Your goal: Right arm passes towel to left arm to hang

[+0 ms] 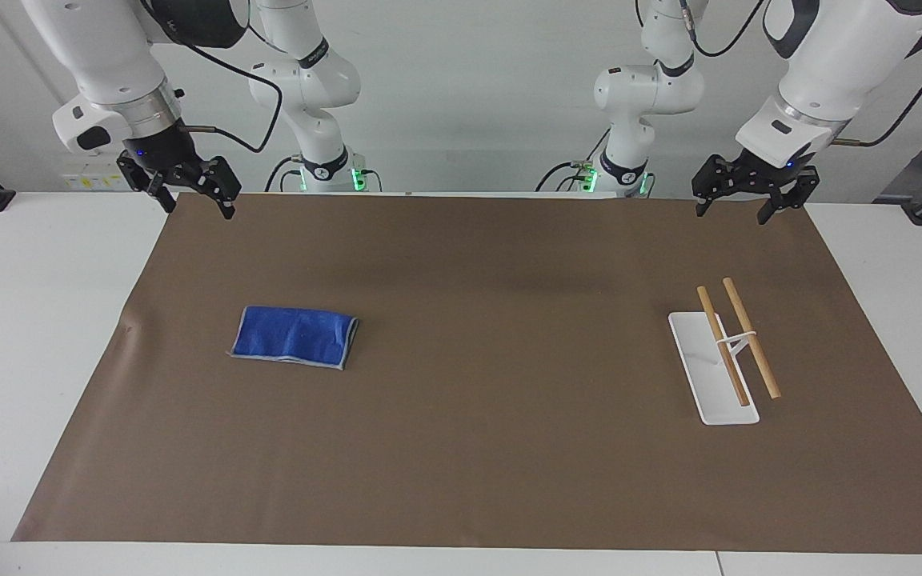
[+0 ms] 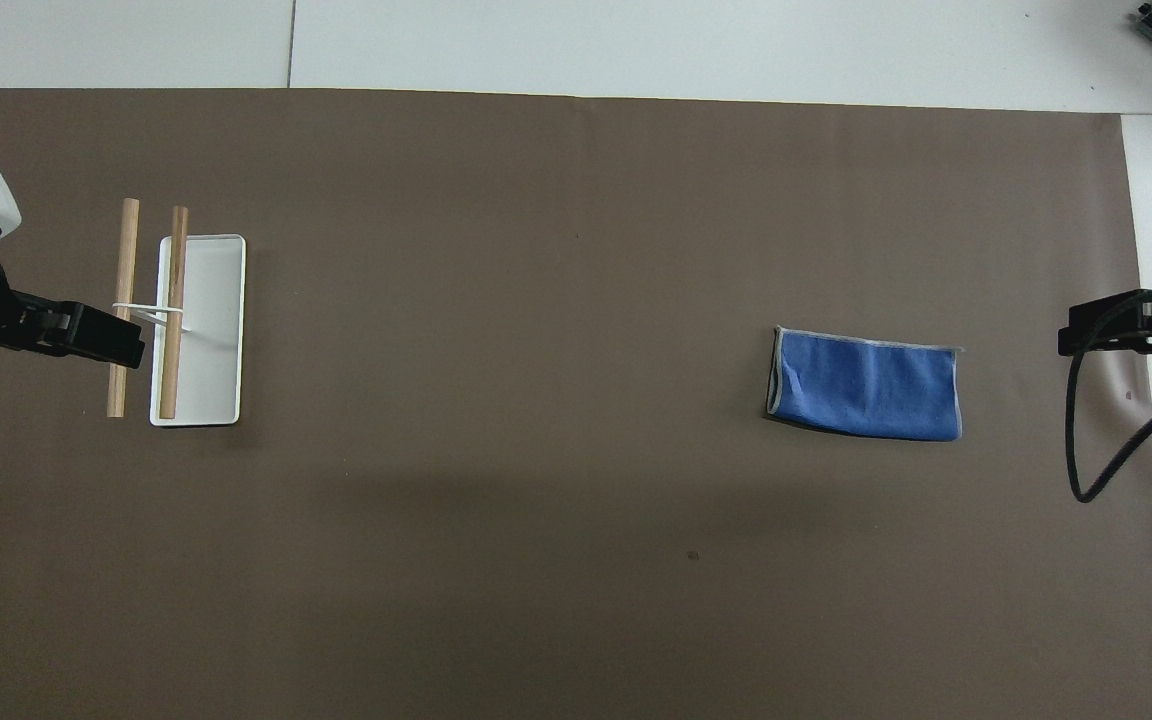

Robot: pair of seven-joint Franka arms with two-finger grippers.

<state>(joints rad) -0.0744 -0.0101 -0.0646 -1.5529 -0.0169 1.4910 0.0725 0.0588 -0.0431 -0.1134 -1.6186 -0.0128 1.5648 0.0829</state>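
Both white arms wait raised, wrists bent downward, over the robots' edge of the brown mat (image 1: pixel 461 448), the black left gripper (image 1: pixel 747 210) and black right gripper (image 1: pixel 196 200) open, each holding nothing.

Bright, even overhead light; soft faint shadows; sharp focus.

robot lab bench, staged for a test

two white robot arms (image 1: pixel 309 88) bolted at the top centre of the frame, cables (image 1: pixel 245 80) looping off them, green status lights at their bases; a white table (image 1: pixel 45 336) under a brown paper sheet (image 1: pixel 461 448) filling the frame's middle; bare pale wall (image 1: pixel 469 96) across the top, a wall socket at upper left.
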